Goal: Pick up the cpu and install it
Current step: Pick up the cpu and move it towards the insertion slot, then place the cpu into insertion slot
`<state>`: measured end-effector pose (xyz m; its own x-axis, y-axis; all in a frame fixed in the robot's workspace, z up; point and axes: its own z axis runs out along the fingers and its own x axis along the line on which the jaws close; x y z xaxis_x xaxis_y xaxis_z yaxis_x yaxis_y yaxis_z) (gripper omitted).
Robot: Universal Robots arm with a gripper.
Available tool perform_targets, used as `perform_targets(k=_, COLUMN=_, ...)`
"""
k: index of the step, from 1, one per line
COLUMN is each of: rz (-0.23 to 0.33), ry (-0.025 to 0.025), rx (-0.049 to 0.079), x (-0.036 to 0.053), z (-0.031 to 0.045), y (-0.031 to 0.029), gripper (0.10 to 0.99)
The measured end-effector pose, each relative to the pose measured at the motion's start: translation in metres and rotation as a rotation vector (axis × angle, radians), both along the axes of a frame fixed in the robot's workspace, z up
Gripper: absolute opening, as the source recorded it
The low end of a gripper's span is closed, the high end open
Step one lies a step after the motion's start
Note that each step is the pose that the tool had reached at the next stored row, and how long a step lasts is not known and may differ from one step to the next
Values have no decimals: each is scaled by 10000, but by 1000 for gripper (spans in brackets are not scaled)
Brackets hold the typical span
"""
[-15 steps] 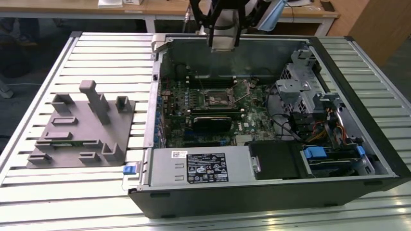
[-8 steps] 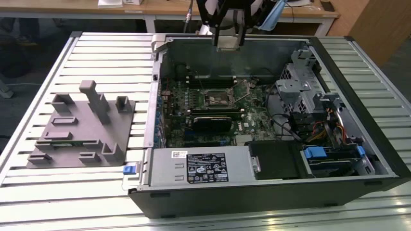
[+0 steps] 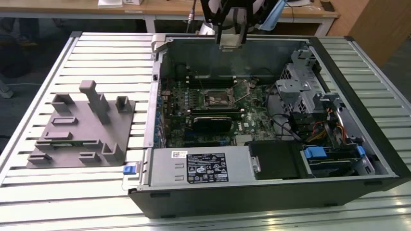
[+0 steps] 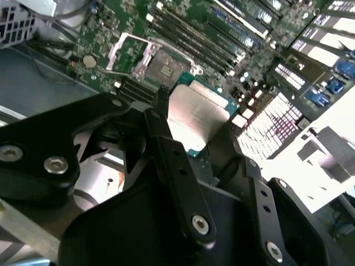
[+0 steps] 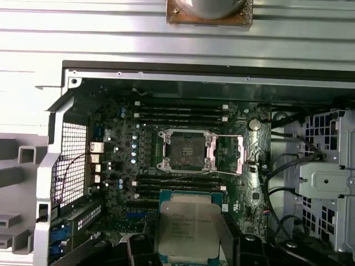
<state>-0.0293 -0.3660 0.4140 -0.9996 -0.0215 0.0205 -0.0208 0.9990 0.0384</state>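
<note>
While the claw point(image 4: 191, 127) grips the cpu point(image 4: 199, 111) by its edges, it hangs over the case point(image 3: 257, 202), at 12 o'clock from the open socket point(image 3: 217, 98) in the exterior view. Pickup judged done; cpu not yet seated, socket bare.

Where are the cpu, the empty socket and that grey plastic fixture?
cpu point(image 5: 188, 230): first wrist view, middle of its silver top.
socket point(image 5: 186, 151): first wrist view, its dark centre.
grey fixture point(image 3: 83, 128): exterior view, its flat base.
</note>
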Motion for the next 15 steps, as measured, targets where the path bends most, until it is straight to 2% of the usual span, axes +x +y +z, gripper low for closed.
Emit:
perform_targets(k=4, rz=-1, ry=0, rx=-9, x=13, z=-30, y=22, gripper=529)
perform_targets(k=11, rz=0, ry=0, rx=-90, x=19, z=-122, y=30, gripper=529)
perform_targets(k=15, rz=0, ry=0, rx=-101, x=20, z=-146, y=30, gripper=529)
